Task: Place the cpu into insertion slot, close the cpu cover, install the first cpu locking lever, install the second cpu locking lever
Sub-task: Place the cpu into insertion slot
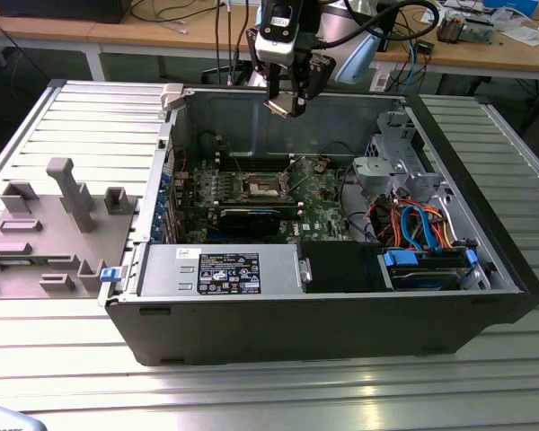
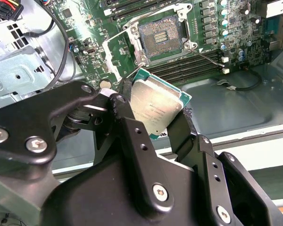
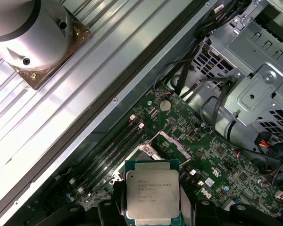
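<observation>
Past the grey fixture tray [image 1: 72, 241] at nine o'clock in the exterior view, the gripper [image 1: 286, 101] hangs over the open computer case [image 1: 296, 314], clenched on the cpu [image 2: 156, 107] by opposite edges, likely sparing its contacts, the uncovered insertion slot [image 1: 262, 187] toward its six o'clock.

cpu [image 3: 152, 195]: satin silver-grey metal top. gripper [image 2: 153, 111]: matt black. motherboard [image 1: 323, 193]: glossy green. drive cage [image 1: 377, 171], 3 o'clock of motherboard: bare grey metal.

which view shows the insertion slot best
The second wrist view: the insertion slot lies open, unobstructed. In the first wrist view the held cpu covers most of it; the exterior view shows it from afar.
</observation>
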`<state>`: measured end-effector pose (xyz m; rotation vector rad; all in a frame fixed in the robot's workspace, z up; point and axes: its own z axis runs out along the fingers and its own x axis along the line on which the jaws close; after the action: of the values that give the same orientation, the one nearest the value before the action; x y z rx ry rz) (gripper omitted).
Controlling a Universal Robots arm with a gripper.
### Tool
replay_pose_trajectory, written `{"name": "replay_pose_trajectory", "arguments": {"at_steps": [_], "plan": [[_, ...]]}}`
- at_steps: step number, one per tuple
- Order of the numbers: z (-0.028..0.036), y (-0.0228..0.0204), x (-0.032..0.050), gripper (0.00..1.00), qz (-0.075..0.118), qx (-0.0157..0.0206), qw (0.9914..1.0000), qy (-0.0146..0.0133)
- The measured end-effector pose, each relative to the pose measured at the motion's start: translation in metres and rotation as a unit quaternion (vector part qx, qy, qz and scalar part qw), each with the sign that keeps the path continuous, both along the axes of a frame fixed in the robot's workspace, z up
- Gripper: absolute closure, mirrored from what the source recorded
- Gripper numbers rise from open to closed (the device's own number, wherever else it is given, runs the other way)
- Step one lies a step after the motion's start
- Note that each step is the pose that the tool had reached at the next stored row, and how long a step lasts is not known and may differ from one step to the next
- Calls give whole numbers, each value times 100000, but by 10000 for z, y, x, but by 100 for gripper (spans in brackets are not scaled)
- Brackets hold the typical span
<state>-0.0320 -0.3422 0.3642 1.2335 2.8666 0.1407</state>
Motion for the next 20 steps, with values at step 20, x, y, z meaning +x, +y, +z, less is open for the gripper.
{"name": "replay_pose_trajectory", "arguments": {"at_steps": [20], "plan": [[0,0,0,45,-510,0,99999,1]]}}
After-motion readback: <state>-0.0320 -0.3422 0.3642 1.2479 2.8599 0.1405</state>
